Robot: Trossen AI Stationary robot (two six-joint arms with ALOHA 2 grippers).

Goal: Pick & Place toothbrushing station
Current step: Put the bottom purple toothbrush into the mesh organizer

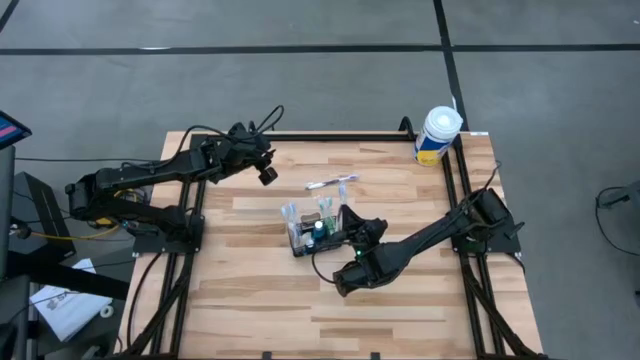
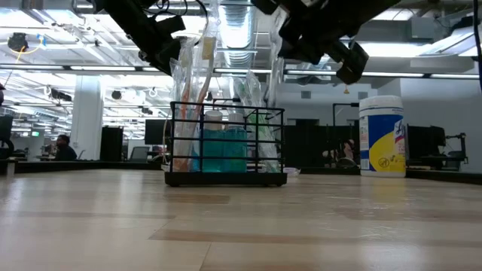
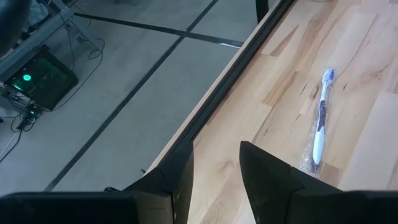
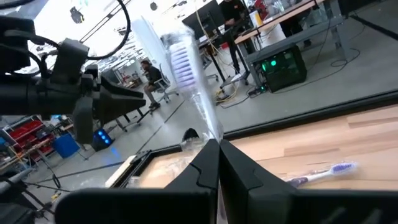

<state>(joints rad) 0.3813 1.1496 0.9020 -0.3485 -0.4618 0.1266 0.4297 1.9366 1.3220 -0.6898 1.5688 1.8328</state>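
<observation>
Grey concrete floor surrounds a pale plank table (image 1: 250, 300) edged with black framing; the low view shows an open workshop with ceiling lights beyond.

Basket (image 1: 305, 237): a small black wire-mesh rectangle, standing upright near table centre. Contents seen in the low view: several toothbrushes in clear crinkled wrappers standing upright and rising above the rim, one with an orange handle at the 9 o'clock end, plus a teal object with a white cap low in the middle. Which compartment holds each item cannot be told.

Right gripper (image 1: 347, 216): at the basket's 3 o'clock side, over its rim. Its fingers are pressed together on a wrapped toothbrush (image 4: 186, 74) with a white head and purple bristles, held upright in a clear sleeve.

Loose toothbrush (image 1: 332, 183): lying flat on the wood at 12 o'clock from the basket, near but apart from it; white handle, blue-purple head, clear wrapper.

Left gripper (image 1: 267, 172): at 11 o'clock from the basket, well apart, above the table's far edge. Its dark fingers (image 3: 264, 180) stand partly spread with nothing between them.

Wipes tub (image 1: 437, 135): white-and-yellow cylinder with a white lid, upright at the table's far right corner, 1 o'clock.
</observation>
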